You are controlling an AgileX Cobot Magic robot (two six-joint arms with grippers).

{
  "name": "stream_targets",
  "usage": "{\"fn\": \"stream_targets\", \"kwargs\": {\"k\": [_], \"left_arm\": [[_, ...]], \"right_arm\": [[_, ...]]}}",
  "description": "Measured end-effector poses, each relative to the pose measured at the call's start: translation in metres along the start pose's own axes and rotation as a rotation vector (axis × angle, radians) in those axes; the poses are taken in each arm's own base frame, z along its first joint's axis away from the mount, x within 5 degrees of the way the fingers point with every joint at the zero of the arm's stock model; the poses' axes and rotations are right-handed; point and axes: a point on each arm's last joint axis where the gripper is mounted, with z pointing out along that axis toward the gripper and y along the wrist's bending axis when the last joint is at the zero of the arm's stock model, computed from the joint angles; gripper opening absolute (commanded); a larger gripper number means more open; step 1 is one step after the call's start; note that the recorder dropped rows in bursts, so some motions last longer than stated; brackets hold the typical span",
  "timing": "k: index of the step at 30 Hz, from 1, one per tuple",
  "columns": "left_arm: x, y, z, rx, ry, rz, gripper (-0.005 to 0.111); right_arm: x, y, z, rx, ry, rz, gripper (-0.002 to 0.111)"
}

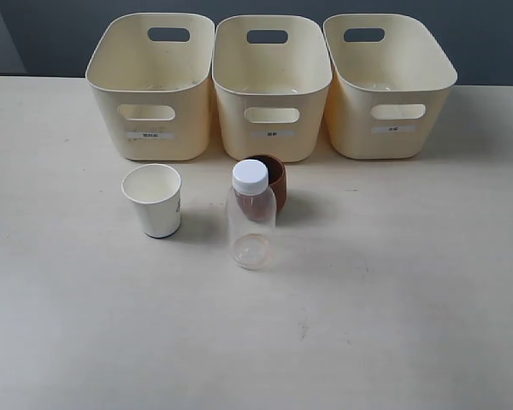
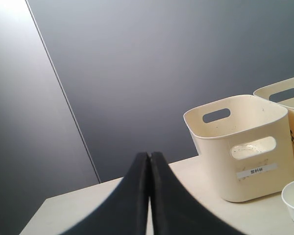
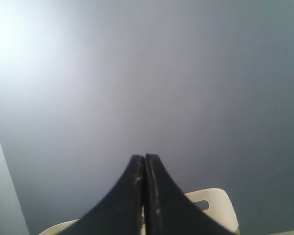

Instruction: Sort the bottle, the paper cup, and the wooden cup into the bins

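Left hand (image 2: 149, 155): fingers pressed together, holding nothing, raised off the surface near the left bin. Right hand (image 3: 144, 157): likewise closed and empty, pointed at the wall above a bin rim. Neither shows in the exterior view.

Bottle (image 1: 251, 218): upright, centre of the surface, near side of the wooden cup. Clear plastic, looks empty, so I judge it light, smooth and easily tipped; I would take it around the body below the white cap.

Paper cup (image 1: 154, 201): upright, left of the bottle, apart from it. Thin wall, I expect it to crush; gentle grip at mid-height.

Wooden cup (image 1: 274, 178): just behind the bottle, partly hidden; whether they touch I cannot tell. Rigid, rounded, likely to slip.

Bins (image 1: 272, 85): three in a row at the far edge, side by side, nothing visible inside.

Surface (image 1: 393, 299): pale, matt, flat, with wide open room on the near side and right. Grey wall behind.
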Motion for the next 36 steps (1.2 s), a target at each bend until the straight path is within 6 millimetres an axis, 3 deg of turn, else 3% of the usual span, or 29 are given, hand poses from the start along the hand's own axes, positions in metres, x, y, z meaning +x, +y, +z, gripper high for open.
{"fn": "stream_targets", "kwargs": {"k": [7,11,15,19,25,32,36], "left_arm": [[0.0,0.0,0.0,0.0,0.0,0.0,0.0],[0.0,0.0,0.0,0.0,0.0,0.0,0.0],[0.0,0.0,0.0,0.0,0.0,0.0,0.0],[0.0,0.0,0.0,0.0,0.0,0.0,0.0],[0.0,0.0,0.0,0.0,0.0,0.0,0.0],[0.0,0.0,0.0,0.0,0.0,0.0,0.0],[0.0,0.0,0.0,0.0,0.0,0.0,0.0]], "right_arm": [[-0.015,0.017,0.068,-0.153,0.09,-0.062,-0.001],[-0.019,0.037,0.111,-0.395,0.128,-0.149,-0.001],[-0.006,0.047,0.146,-0.591,0.243,-0.252,-0.001],[0.015,0.044,0.169,-0.672,0.404,-0.323,-0.001],[0.058,0.043,0.19,-0.762,0.585,-0.297,-0.001],[0.107,0.073,0.197,-0.886,0.704,-0.328,0.001],[0.114,0.098,0.196,-0.993,0.708,-0.378,0.023]]}}
